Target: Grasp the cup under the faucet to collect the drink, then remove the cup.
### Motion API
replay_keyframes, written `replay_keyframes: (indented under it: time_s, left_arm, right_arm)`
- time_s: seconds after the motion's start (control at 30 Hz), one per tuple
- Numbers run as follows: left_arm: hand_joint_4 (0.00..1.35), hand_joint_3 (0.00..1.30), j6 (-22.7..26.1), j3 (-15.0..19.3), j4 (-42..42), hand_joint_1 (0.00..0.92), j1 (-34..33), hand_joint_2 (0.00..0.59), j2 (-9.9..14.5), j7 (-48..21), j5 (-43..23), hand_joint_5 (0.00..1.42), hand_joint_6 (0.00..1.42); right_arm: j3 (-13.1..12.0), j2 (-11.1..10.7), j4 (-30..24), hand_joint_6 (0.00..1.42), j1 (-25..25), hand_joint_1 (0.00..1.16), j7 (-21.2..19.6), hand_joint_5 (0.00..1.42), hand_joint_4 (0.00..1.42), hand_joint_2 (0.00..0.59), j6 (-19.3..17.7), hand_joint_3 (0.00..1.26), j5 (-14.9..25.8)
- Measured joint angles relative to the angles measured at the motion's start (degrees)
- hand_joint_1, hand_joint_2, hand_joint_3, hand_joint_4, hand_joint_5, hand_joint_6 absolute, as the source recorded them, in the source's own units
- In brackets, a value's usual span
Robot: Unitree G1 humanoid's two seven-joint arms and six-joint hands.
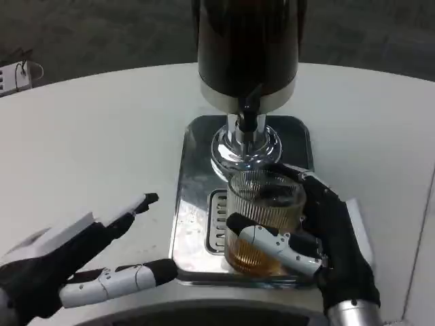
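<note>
Cup (264, 204): ribbed clear glass, amber drink at bottom, held above steel drip tray (192, 204) below dispenser faucet (249, 117). Right hand (314, 246): wrapped around cup. Left hand (81, 261): released, fingers apart, over white desk (95, 136) beside tray.

Ribbed clear glass cup (264, 204) above a glossy mirror-polished metal drip tray (194, 204), matt white table (88, 136) around.
</note>
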Motion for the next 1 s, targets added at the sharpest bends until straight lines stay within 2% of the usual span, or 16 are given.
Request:
replay_keyframes:
  time_s: [0.23,0.4,0.6,0.67,0.8,1.0]
  left_arm:
    - [0.00,0.00,-1.2,-1.4,2.0,0.000,-1.8,0.018,0.0,0.8,0.1,0.00,0.00]
    - [0.00,0.00,-2.4,-2.3,3.2,0.000,-3.3,0.018,-0.1,1.8,0.1,0.00,0.00]
    - [0.00,0.00,-3.6,-4.1,3.8,0.000,-5.2,0.018,-0.5,2.7,0.1,0.00,0.00]
    - [0.00,0.00,-3.8,-4.7,3.8,0.000,-5.6,0.018,-0.7,2.9,0.1,0.00,0.00]
    - [0.00,0.00,-4.7,-6.1,3.7,0.000,-6.3,0.018,-1.1,3.0,0.1,0.00,0.00]
    - [0.00,0.00,-6.1,-6.4,2.3,0.000,-6.0,0.018,-1.3,3.1,0.2,0.00,0.00]
  right_arm:
    - [0.1,-1.2,-9.0,1.42,6.3,0.98,4.6,1.37,1.21,0.207,2.9,1.01,1.1]
    - [-1.1,-3.1,-16.9,1.42,10.1,0.98,8.1,1.37,1.21,0.207,5.1,1.01,2.6]
    - [-4.6,-6.1,-25.8,1.42,12.9,0.97,11.2,1.37,1.21,0.206,5.8,1.01,3.1]
    - [-6.1,-6.5,-28.3,1.42,13.4,0.97,11.7,1.37,1.21,0.204,6.2,1.01,3.9]
    - [-7.9,-7.7,-32.0,1.42,13.7,0.97,13.2,1.37,1.21,0.200,7.3,1.01,4.8]
    - [-9.6,-9.2,-34.9,1.42,13.9,0.96,14.5,1.37,1.21,0.196,7.4,1.01,4.9]
